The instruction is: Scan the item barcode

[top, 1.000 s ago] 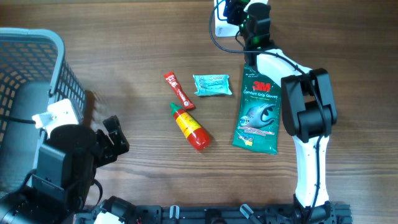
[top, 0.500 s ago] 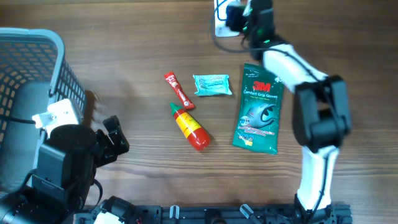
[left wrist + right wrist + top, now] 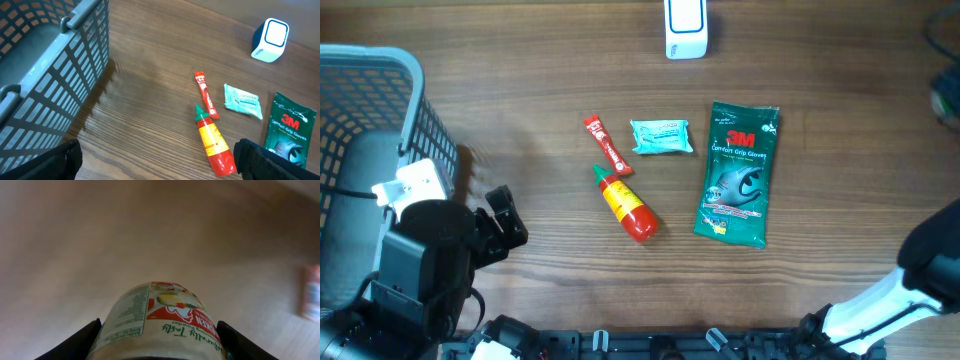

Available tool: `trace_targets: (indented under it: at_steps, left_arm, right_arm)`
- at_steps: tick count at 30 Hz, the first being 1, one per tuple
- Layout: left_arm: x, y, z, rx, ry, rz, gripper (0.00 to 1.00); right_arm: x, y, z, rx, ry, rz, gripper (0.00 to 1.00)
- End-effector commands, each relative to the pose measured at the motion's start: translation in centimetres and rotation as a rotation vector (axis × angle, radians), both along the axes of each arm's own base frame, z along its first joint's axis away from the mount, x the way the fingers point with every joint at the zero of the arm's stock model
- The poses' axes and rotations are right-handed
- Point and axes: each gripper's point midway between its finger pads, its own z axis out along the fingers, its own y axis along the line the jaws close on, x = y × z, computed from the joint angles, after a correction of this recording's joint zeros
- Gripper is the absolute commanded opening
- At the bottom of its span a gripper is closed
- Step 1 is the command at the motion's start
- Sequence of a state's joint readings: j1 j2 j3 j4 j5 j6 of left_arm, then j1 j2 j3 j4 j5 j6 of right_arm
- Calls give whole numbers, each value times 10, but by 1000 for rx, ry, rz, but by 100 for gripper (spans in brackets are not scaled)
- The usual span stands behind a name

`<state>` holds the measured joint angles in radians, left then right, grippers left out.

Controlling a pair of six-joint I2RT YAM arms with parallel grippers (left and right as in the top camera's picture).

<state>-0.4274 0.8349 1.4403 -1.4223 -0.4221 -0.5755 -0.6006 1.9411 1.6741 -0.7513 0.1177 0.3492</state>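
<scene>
My right gripper is shut on a round container with a red, white and green label, which fills the lower part of the right wrist view. The black fingers press on both of its sides. The white scanner stands at the back edge of the table, also seen as a white scanner in the left wrist view. In the overhead view only the right arm's lower link and a blur at the right edge show. My left gripper stands open and empty above the table's front left.
A red sauce bottle, a red sachet, a teal packet and a green 3M glove pack lie mid-table. A grey basket stands at the left, close to the left arm.
The right arm has swung away from the scanner at the back, out to the right edge of the overhead view. The left arm and the items on the table have not moved.
</scene>
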Motion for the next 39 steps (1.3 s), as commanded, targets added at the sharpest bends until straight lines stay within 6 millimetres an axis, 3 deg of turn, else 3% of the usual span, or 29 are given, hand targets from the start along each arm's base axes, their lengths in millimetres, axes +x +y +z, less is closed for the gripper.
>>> trace_targets:
  at_steps: [1,5,9,12,14,15,16,18,20,23,25,26,28,30,32,39]
  left_arm:
    - [0,0,0,-2,-2,8,100]
    - [0,0,0,-2,-2,8,100]
    - [0,0,0,-2,-2,8,100]
    - [0,0,0,-2,-2,8,100]
    - [0,0,0,-2,-2,8,100]
    - [0,0,0,-2,-2,8,100]
    - [0,0,0,-2,-2,8,100]
    - [0,0,0,-2,-2,8,100]
    - [0,0,0,-2,-2,8,100]
    - [0,0,0,-2,-2,8,100]
    - [0,0,0,-2,-2,8,100]
    - [0,0,0,-2,-2,8,100]
    - [0,0,0,-2,-2,8,100]
    - [0,0,0,-2,-2,8,100]
    - [0,0,0,-2,-2,8,100]
    - [0,0,0,-2,-2,8,100]
  right_arm:
    - [-33,-40,-36,29,79,-90,55]
    - [-69,-82,-78,66,138,-171,56]
    - [-89,-102,-104,88,161,-219,60]
    - [-96,-114,-109,82,150,-245,66]
    - [-96,-121,-106,64,133,-252,82]
    - [-95,-124,-102,53,130,-244,87]
    - [-92,-127,-95,40,124,-233,100]
    - [-86,-132,-74,19,86,-229,100]
    - [-71,-132,-32,9,-10,-204,100]
    - [-64,-125,45,-35,-151,-214,100]
    - [-51,-95,95,-24,-275,-130,100]
    - [-46,-84,106,-7,-312,-102,100]
    - [-27,-40,135,71,-408,34,100]
    - [-5,27,155,216,-483,218,100]
    - [13,84,152,337,-470,342,100]
    - [39,252,84,422,-167,611,100]
